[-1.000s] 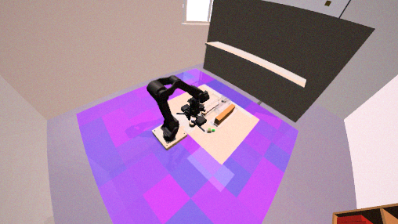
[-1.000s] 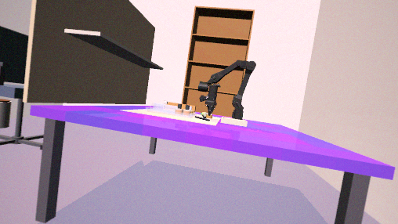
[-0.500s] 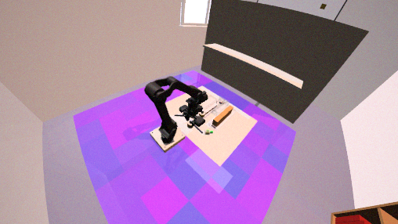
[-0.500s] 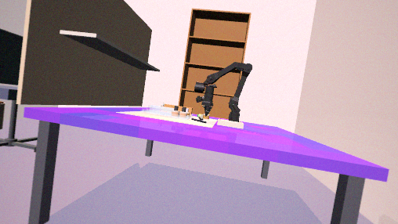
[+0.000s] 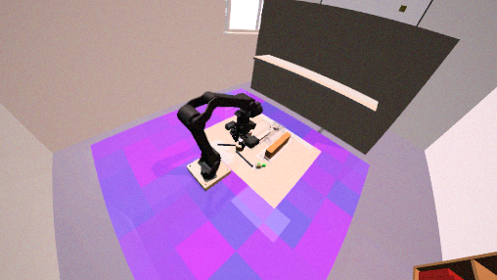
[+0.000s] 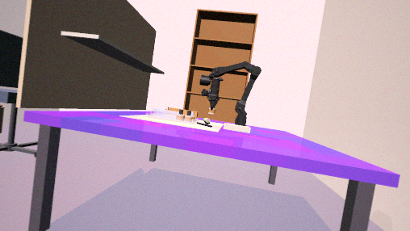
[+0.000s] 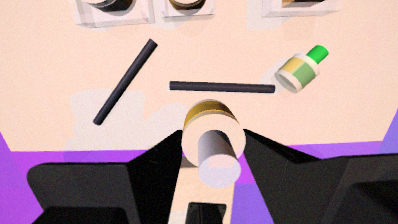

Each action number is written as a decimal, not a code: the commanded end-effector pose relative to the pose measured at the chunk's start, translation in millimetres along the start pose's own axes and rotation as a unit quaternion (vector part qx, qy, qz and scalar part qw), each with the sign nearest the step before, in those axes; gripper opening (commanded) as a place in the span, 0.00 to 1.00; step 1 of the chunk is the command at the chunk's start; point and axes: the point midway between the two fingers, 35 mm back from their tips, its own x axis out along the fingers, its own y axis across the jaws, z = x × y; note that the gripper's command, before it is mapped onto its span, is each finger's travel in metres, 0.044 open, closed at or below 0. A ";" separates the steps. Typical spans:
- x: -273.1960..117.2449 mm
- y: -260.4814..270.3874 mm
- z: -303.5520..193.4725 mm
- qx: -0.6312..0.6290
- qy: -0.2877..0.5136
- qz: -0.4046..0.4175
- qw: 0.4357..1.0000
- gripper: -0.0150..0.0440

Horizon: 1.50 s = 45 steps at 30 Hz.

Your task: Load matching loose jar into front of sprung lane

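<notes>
My gripper (image 5: 240, 145) (image 6: 211, 109) (image 7: 211, 134) is shut on a jar with a pale cap and an amber band (image 6: 211, 112) (image 7: 209, 111). The jar hangs upright above the table, at the robot's side of the dark rods. The clear lanes (image 7: 86, 21) show at the top edge of the wrist view. Their fronts hold the lower parts of a dark jar (image 7: 116, 5) at the left, an amber jar (image 7: 187, 5) in the middle and a brownish item (image 7: 302, 2) at the right. Their tops, and the pusher plates, are out of view or too small to tell.
Two dark rods (image 7: 125, 82) (image 7: 222, 87) lie between the held jar and the lanes. A green-capped jar (image 5: 259, 165) (image 6: 207, 120) (image 7: 298, 73) lies tipped on its side beside the right rod. A long orange-brown block (image 5: 278, 145) stands by the lanes. A shelf (image 5: 318, 80) juts from the dark panel.
</notes>
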 end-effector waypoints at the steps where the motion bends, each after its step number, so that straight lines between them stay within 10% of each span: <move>1: -22.2 1.3 0.0 -0.001 -0.005 0.004 1.000 0.25; 45: 44.6 16.3 75.9 -0.025 -0.009 0.005 1.000 0.25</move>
